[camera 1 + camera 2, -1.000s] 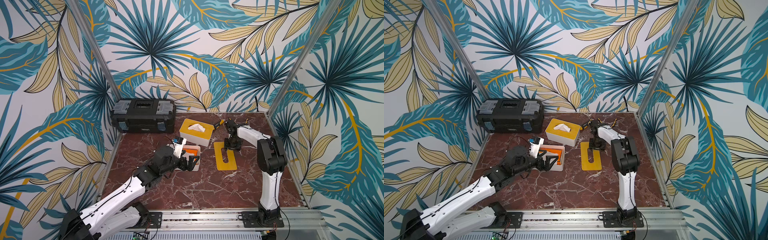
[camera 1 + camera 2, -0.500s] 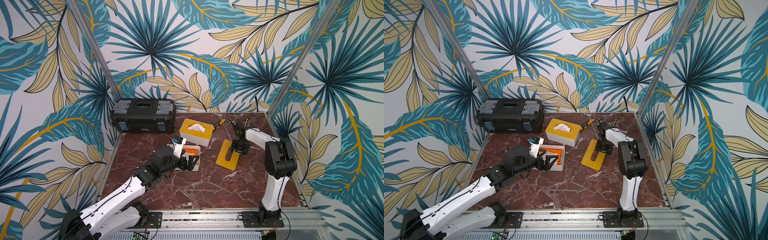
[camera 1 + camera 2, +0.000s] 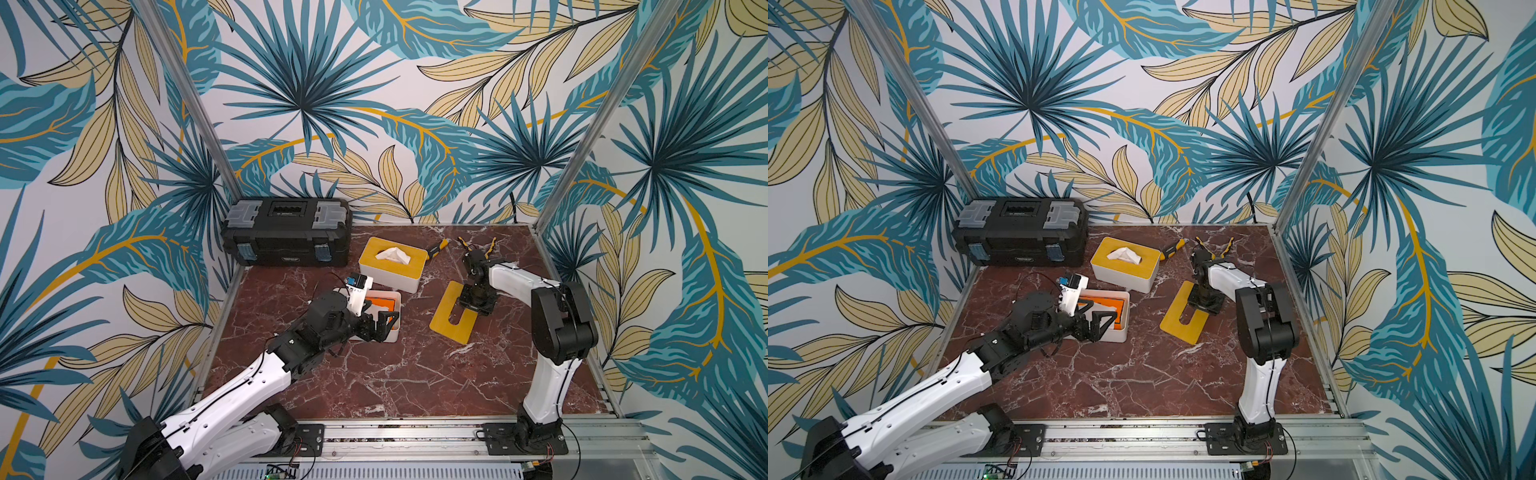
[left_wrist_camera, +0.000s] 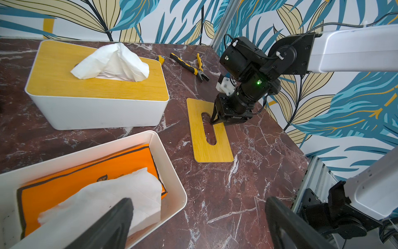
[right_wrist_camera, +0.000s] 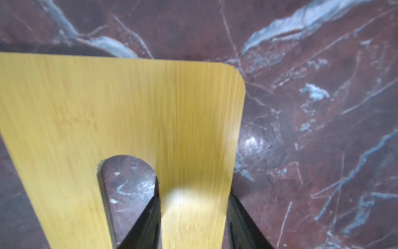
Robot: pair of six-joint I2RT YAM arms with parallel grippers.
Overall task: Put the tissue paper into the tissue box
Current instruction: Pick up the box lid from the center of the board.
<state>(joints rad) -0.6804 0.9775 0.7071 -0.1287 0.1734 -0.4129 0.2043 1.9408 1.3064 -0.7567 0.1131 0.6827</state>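
On the counter (image 3: pixel 374 374) the open tissue box (image 4: pixel 172 170) stands without cover. Its lid (image 4: pixel 206 151) lies aside, your right tool (image 5: pixel 193 199) closed on the strip beside the slot, probably to bring it. The tissue paper (image 4: pixel 120 194) already lies inside, so your left tool (image 3: pixel 380 325) hangs wide above it.

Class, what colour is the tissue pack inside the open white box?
The tissue pack is orange, dark-bordered; clearest in the left wrist view.

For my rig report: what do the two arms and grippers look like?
The left arm and right arm have white shells, black joints and thin black cables. The left gripper and right gripper are black with wedge-shaped fingers. A green light glows near the right wrist.
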